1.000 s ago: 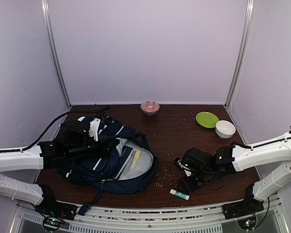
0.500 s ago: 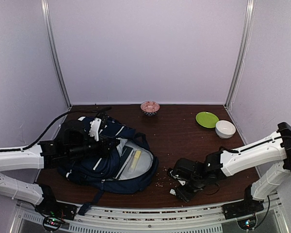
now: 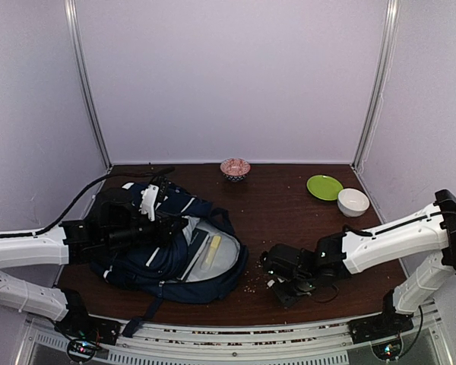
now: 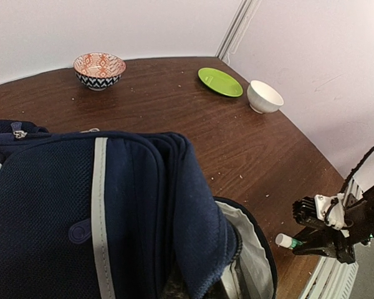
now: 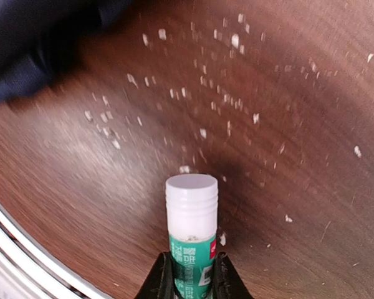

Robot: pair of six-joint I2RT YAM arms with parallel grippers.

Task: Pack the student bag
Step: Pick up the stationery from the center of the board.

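Down at the lower left of the top view, the bag (image 3: 175,262) lies on the tabletop (image 3: 281,220) with its mouth open toward the middle of the frame, grey lining showing and a yellow item (image 3: 212,251) inside. The left pincer (image 3: 167,226) is closed on the bag's upper flap and holds that fold raised above the opening; its fingers are hidden by the fabric in the wrist view. At the lower right, the right pincer (image 3: 279,283) sits low by the tabletop's near edge, just beside the bag, with its fingers closed against both sides of a glue stick (image 5: 191,218), whose white cap pokes out beyond the tips. Pale crumbs (image 3: 257,280) lie scattered between bag and pincer. Along the far edge stand a patterned bowl (image 3: 235,168), a green plate (image 3: 324,186) and a white bowl (image 3: 353,201).
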